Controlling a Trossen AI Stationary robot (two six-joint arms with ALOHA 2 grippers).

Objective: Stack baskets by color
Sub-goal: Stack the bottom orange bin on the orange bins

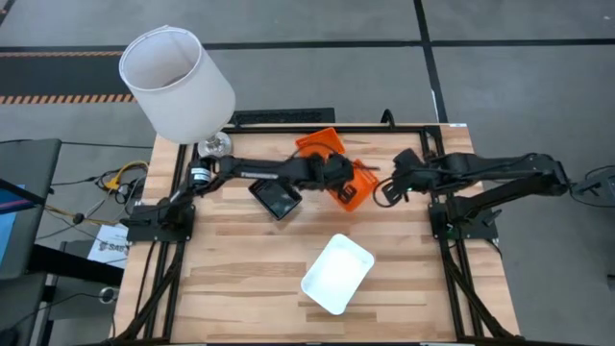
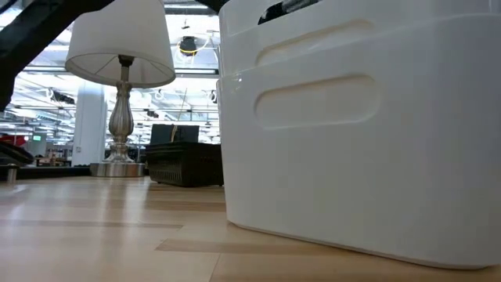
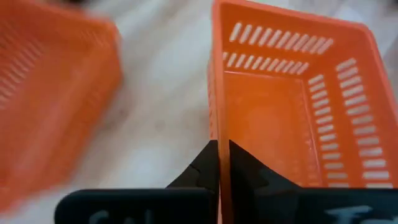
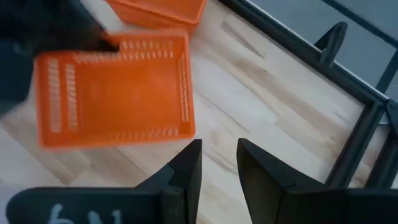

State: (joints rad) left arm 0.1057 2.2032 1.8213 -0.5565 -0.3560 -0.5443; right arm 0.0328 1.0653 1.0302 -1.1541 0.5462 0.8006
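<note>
Two orange baskets lie at the table's far middle: one (image 1: 320, 146) farther back, one (image 1: 354, 187) nearer, and my left gripper (image 1: 336, 178) is shut on the nearer one (image 3: 292, 106). A black basket (image 1: 277, 199) rests on its bottom just left of them. A white basket (image 1: 337, 273) rests on its bottom near the front. My right gripper (image 4: 219, 155) hovers open to the right of the held basket (image 4: 112, 90), with nothing between its fingers. My left gripper pinches one side wall (image 3: 217, 118) of the nearer orange basket at its rim, one finger (image 3: 249, 171) inside the basket and one outside. The fingers slant down from the table's left. The basket stays open side up; whether it is clear of the table I cannot tell.
A lamp with a large white shade (image 1: 178, 82) stands at the far left corner. A dark metal frame (image 4: 367, 118) runs along the table's far and right edges. Bare wood lies at the near left. In the low view the white basket (image 2: 360, 133) fills the right half.
</note>
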